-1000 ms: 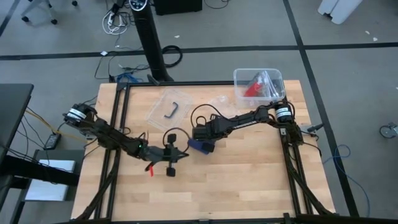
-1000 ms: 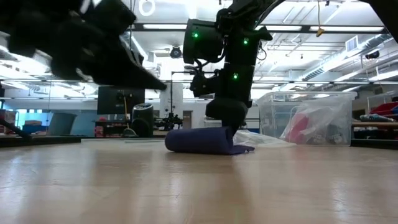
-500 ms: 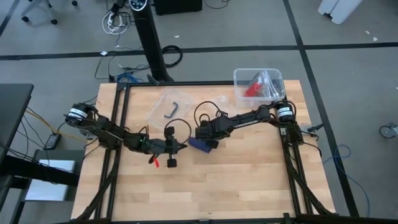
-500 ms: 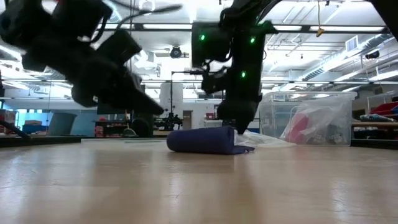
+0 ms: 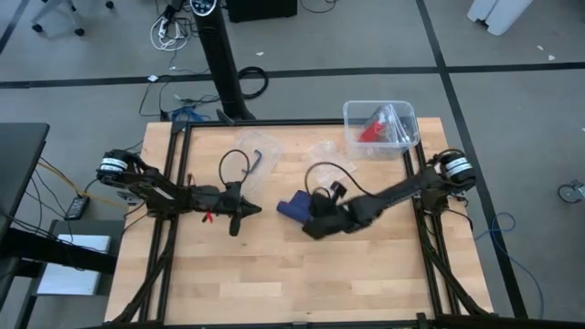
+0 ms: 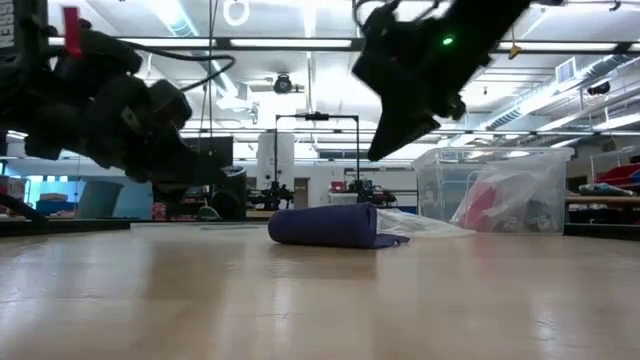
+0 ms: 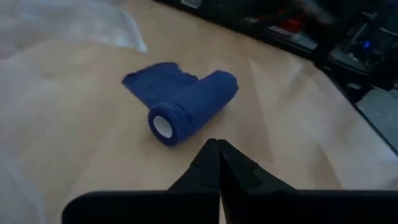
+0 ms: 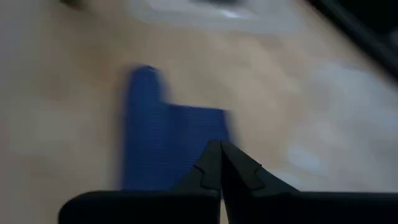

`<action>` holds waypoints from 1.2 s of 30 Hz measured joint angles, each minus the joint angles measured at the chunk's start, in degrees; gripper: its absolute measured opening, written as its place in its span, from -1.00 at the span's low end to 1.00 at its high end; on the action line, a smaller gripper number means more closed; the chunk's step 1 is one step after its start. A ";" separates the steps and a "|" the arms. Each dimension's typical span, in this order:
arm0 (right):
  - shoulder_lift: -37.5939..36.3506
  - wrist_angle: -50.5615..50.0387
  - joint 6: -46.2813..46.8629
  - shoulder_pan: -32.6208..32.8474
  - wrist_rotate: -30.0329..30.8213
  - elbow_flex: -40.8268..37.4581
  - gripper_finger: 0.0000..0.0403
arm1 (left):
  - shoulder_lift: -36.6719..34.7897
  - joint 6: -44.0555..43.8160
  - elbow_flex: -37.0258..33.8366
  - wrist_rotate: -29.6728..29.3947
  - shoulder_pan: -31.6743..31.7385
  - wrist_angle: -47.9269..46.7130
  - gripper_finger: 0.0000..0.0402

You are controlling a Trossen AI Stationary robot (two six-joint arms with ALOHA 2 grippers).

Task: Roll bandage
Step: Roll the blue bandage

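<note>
The left fingers [image 7: 217,149] are seen pressed fully together, with nothing held between them; the right fingers [image 8: 221,152] are likewise closed on nothing. The bandage [image 7: 186,106] lies on the desk [image 5: 366,265] just ahead of the left fingertips and just beyond the right ones, touched by neither. It is mostly wound into a short roll, its open end facing the left fingers, with a loose flat tail left trailing behind it.

A second ago the right fingers were planted on the roll from above; they have since been lifted clear, while the left fingers, earlier hanging well short of the roll, have been turned to point at it. The roll itself has not shifted. From this it is judged that the rolling is largely done, the tail alone remaining to be wrapped or tucked.

Farther out, a clear bin [image 5: 379,123] holding a red item [image 5: 370,130] and clear plastic bags [image 5: 247,151] lie untouched.
</note>
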 joint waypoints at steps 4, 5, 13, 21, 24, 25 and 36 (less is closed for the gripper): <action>-1.45 18.44 0.21 3.75 -0.11 -8.05 -0.99 | 0.31 0.05 2.80 0.95 2.06 -4.75 -0.99; -1.45 21.87 0.23 4.31 -0.19 -9.67 -0.98 | 0.61 0.09 3.69 1.88 2.64 -6.57 -0.98; -1.04 28.42 2.68 5.94 -1.37 -14.65 -0.70 | 4.46 1.42 9.29 8.23 6.54 -9.82 -0.65; -1.02 28.74 2.64 6.50 -1.26 -14.65 -0.44 | 12.25 1.11 13.31 15.52 9.35 -8.79 -0.31; -1.02 28.83 2.60 6.49 -1.25 -14.63 -0.41 | 15.27 1.57 15.64 18.29 9.78 -7.42 -0.27; -1.02 28.92 2.58 6.49 -1.32 -14.63 -0.41 | 16.08 1.83 16.21 18.48 9.78 -6.82 -0.26; -0.85 22.83 9.64 8.42 -1.89 -14.54 -0.42 | 19.72 2.40 17.37 20.08 9.77 -2.60 -0.26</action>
